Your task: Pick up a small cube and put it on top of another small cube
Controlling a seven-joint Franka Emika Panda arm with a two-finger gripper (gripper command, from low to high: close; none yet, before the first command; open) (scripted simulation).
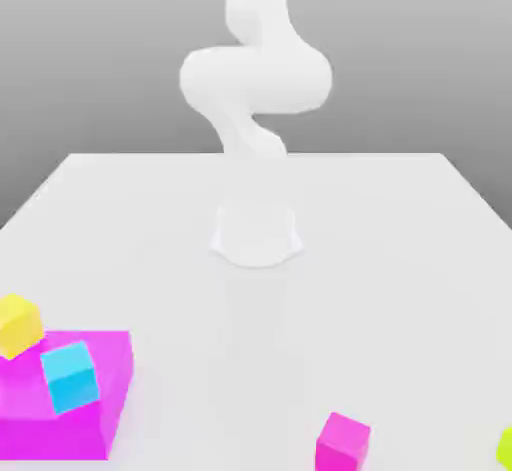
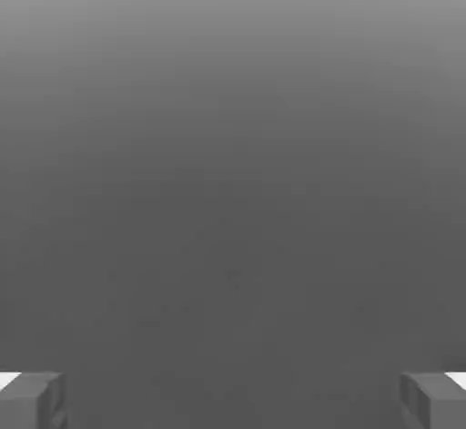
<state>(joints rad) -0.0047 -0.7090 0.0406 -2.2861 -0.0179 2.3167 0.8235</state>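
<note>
Lime cube, the piece to be lifted, sits at the very edge of the exterior view's right, low in the picture, resting on the white table and only partly inside the frame; nothing touches it. Its target, the small magenta cube, stands on the same table toward the exterior view's left of it, the two apart with bare table between them; its top face is free, with nothing stacked there.

Over at the exterior view's left a large flat magenta block carries a cyan cube on its top, and a yellow cube stands at its far corner; whether that one rests on the block or on the table beside it I cannot tell; none of these belong to the job.

White arm rises from its base at the middle of the table, well away from both small cubes; in the hand view the gripper shows its two fingertips spread wide apart, with nothing between them.

By my reading the task has not begun in any visible sense: no cube is grasped, lifted or stacked. Everything is left to do: reach the lime cube, close on it, carry it across, set it squarely on the small magenta cube, and let go.
</note>
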